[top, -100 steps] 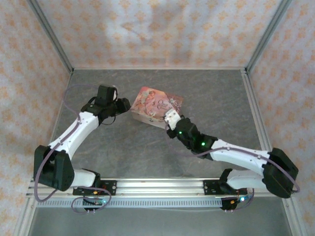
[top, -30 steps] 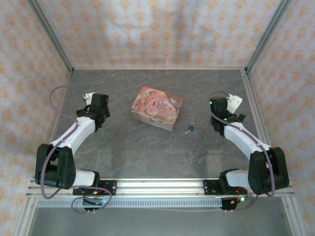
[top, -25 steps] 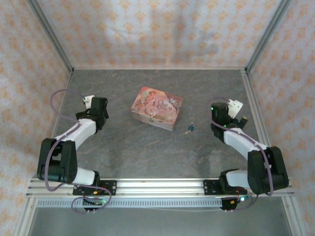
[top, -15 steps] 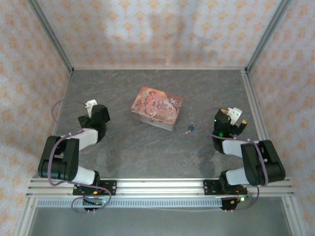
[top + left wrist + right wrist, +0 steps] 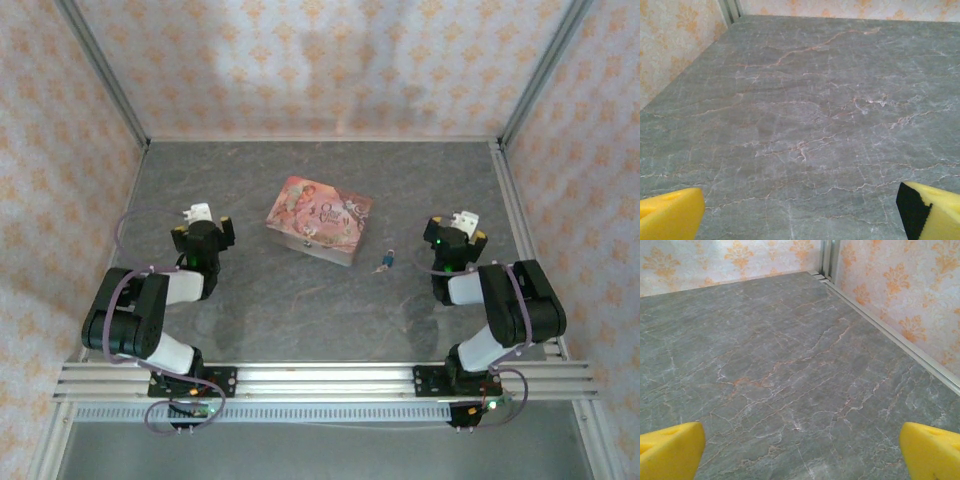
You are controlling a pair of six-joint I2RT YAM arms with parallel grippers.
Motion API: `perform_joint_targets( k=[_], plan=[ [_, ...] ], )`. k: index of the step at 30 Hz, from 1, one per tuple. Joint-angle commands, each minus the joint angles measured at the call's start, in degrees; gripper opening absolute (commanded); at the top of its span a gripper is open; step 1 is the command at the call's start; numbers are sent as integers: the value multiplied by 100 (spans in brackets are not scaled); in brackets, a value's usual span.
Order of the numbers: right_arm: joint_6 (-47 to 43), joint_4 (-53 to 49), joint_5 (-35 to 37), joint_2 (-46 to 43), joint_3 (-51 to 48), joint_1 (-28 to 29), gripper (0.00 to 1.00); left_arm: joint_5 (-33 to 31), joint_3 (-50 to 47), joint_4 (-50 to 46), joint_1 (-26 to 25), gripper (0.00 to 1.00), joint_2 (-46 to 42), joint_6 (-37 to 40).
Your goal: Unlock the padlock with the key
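The tiny teal padlock (image 5: 388, 259) lies on the grey table just right of the pink tin's near corner. A thin pale key (image 5: 380, 269) lies at the padlock's near-left end; whether the two are joined is too small to tell. My left gripper (image 5: 204, 229) sits folded back at the left, well away from both. In the left wrist view it (image 5: 802, 220) is open, yellow fingertips (image 5: 670, 216) wide apart over bare table. My right gripper (image 5: 455, 233) sits to the right of the padlock, apart from it. It (image 5: 800, 455) is open too, with nothing between its fingertips (image 5: 932, 454).
The pink picture-printed tin (image 5: 320, 219) stands mid-table, its lid down. Patterned walls with metal frame posts (image 5: 826, 257) close in the table on three sides. A metal rail (image 5: 320, 382) carries both arm bases at the near edge.
Both arms have drawn back from the tin and folded down toward their bases. The padlock and key now lie uncovered on the table and have not moved in the last second.
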Motion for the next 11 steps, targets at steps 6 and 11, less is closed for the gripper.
perform_joint_targets(
  k=[6,11],
  plan=[
    [152,-170,-258,0,218,-173,100,-35,-17,262,-40,100,-4,145],
    [121,-76,-263,-2,176,-175,100,-26,-13,239,-40,100,-13,140]
  ],
)
